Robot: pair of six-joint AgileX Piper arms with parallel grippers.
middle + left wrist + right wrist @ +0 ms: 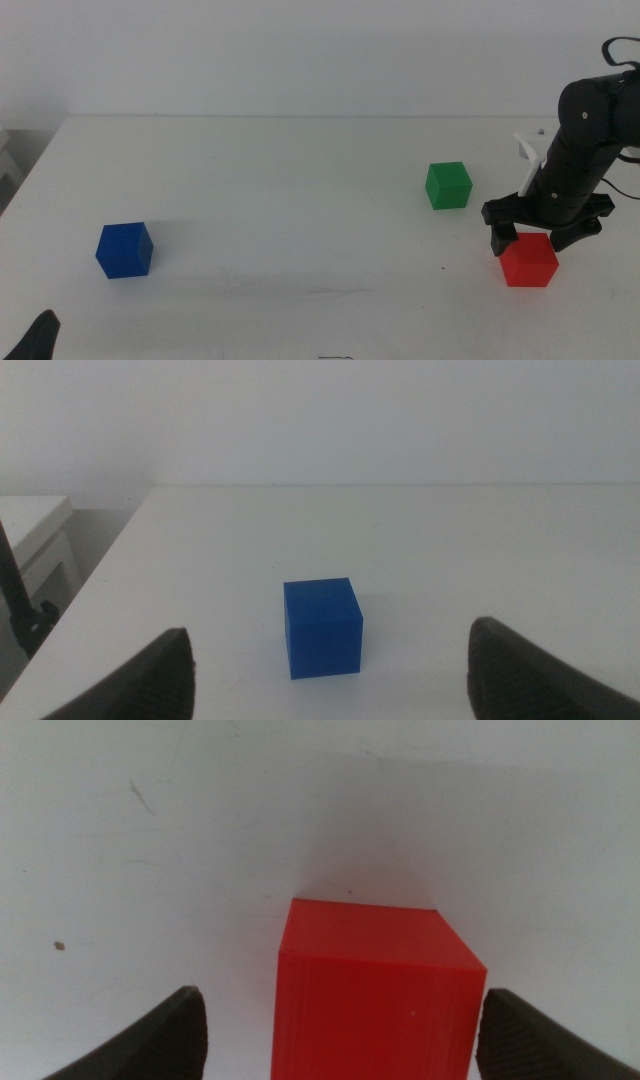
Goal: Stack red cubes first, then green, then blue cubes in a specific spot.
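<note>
Two arms share the white table (280, 180), largest thing in frame. At the right edge of the middle view the right gripper (545, 232) hangs just over the red cube (529, 260), lower right, jaws spread wide to either side and not yet touching it. At the bottom left corner waits the left gripper (38, 338), jaws likewise parted, facing the blue cube (125, 249) at lower left. The green cube (448, 185) sits right of centre. Each cube looks light, rigid and matte, so probably not slippery; two opposite flat faces, taken squarely at mid-height, should hold best.
</note>
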